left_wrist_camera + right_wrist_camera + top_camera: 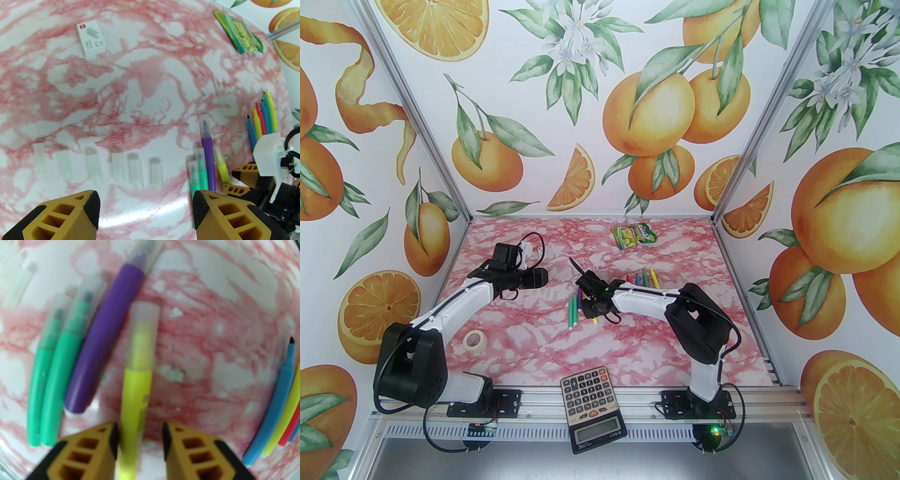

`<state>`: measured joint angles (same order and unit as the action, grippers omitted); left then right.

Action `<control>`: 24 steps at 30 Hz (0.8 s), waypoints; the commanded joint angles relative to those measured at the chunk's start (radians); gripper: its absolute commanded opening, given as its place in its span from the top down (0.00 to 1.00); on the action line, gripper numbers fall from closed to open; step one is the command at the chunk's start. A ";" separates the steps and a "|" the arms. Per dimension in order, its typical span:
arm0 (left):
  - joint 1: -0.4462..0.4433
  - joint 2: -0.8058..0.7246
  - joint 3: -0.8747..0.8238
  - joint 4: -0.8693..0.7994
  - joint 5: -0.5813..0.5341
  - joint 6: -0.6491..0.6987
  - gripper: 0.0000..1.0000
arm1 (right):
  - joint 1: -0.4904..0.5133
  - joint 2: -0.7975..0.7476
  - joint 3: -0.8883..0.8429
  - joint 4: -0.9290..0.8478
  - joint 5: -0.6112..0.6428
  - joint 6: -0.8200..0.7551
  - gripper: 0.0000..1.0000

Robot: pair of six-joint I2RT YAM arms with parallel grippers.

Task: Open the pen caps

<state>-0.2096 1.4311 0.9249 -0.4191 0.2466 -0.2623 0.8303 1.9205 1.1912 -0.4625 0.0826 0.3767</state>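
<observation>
In the right wrist view a yellow pen [136, 390] with its clear cap [143, 333] on lies between the fingers of my right gripper [140, 439]. The jaws are open: the left pad touches the barrel and the right pad stands a little off it. Left of it lie a capped purple pen [103, 352] and two capped green pens [56, 371]. My left gripper [145, 206] hovers open and holds nothing, above a row of several loose clear pen caps [119, 167]. Several uncapped pens [262, 119] lie further right.
A calculator [593, 408] overhangs the near edge between the arm bases. A roll of tape [475, 339] lies near the left arm. A snack packet [633, 234] is at the back, and a small white box [91, 39] lies beyond the loose caps.
</observation>
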 commanded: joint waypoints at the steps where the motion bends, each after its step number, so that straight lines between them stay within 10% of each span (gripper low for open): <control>1: 0.007 -0.033 -0.014 0.024 0.013 -0.009 0.31 | 0.005 0.039 0.029 -0.003 0.000 -0.004 0.63; 24: -0.013 0.037 -0.046 0.186 0.162 -0.079 0.31 | -0.039 -0.039 -0.015 0.011 -0.013 -0.003 0.85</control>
<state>-0.2142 1.4540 0.8841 -0.2947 0.3599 -0.3218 0.8181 1.9324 1.2133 -0.4728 0.0998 0.3672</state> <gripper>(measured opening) 0.689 0.174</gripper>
